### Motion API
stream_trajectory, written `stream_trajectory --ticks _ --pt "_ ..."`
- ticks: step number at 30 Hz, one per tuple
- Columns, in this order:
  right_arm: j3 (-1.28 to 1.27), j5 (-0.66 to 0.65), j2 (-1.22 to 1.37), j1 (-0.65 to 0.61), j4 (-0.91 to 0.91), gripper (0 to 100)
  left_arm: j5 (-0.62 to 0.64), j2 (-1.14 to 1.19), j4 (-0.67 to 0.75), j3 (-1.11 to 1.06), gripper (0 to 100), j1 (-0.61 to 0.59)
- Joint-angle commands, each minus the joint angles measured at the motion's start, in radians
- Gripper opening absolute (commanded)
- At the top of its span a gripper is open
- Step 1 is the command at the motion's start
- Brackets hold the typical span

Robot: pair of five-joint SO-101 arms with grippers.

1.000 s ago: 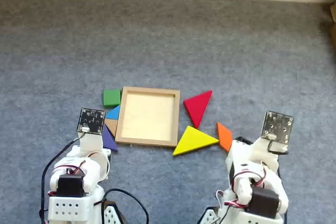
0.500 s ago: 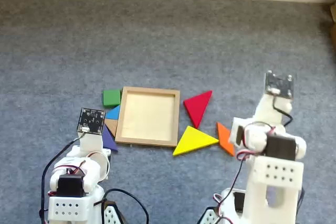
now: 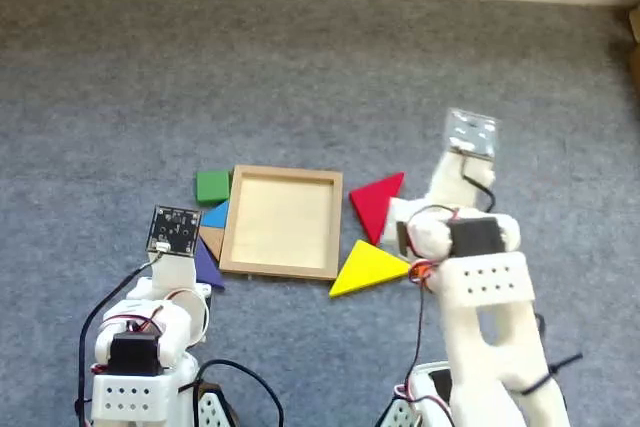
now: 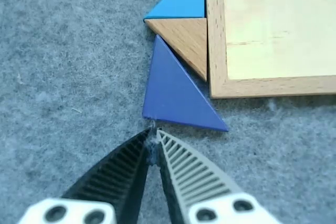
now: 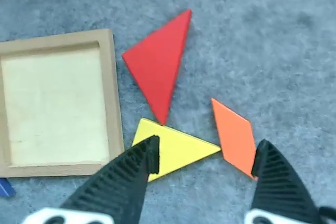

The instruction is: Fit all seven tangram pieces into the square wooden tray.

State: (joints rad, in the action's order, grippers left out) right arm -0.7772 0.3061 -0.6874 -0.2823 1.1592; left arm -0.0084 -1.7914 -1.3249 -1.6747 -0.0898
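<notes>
Wooden tray holds nothing; all seven pieces lie around it on the grey worktop. The right end effector hangs spread wide over the yellow triangle and orange piece, probably lining up a grasp. The left end effector, pinched together, sits at a corner of the dark blue triangle.

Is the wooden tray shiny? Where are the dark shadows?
High view: the tray floor is pale and evenly lit, with no glare spot. Right wrist view: only a faint shadow inside the tray's rim. Left wrist view: soft light, no hard shadow beside the left claw.
</notes>
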Motion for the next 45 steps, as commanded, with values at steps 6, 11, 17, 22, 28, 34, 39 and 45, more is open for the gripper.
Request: stream_trajectory --ticks 6,11,17,22,28,34,39,45 --pt "0.148 0.155 0.242 -0.142 -0.18 28.4 -0.008 -0.025 -0.005 -0.021 1 -0.008" --pt "0.274 0.209 0.406 -0.163 -0.18 28.6 -0.008 -0.025 -0.005 -0.021 1 -0.008" --pt "0.409 0.21 0.607 -0.165 -0.179 33.8 -0.008 -0.025 -0.005 -0.021 1 -0.008" --pt "0.504 0.21 0.748 -0.165 -0.179 37.3 -0.008 -0.025 -0.005 -0.021 1 -0.008" --pt "0.591 0.212 0.857 -0.162 -0.185 37.3 -0.008 -0.025 -0.005 -0.021 1 -0.008" --pt "0.621 0.212 0.918 -0.157 -0.186 37.3 -0.008 -0.025 -0.005 -0.021 1 -0.008" --pt "0.621 0.212 0.938 -0.125 -0.202 37.3 -0.008 -0.025 -0.005 -0.021 1 -0.008" --pt "0.613 0.212 0.94 -0.093 -0.277 37.2 -0.008 -0.025 -0.005 -0.021 1 -0.008"
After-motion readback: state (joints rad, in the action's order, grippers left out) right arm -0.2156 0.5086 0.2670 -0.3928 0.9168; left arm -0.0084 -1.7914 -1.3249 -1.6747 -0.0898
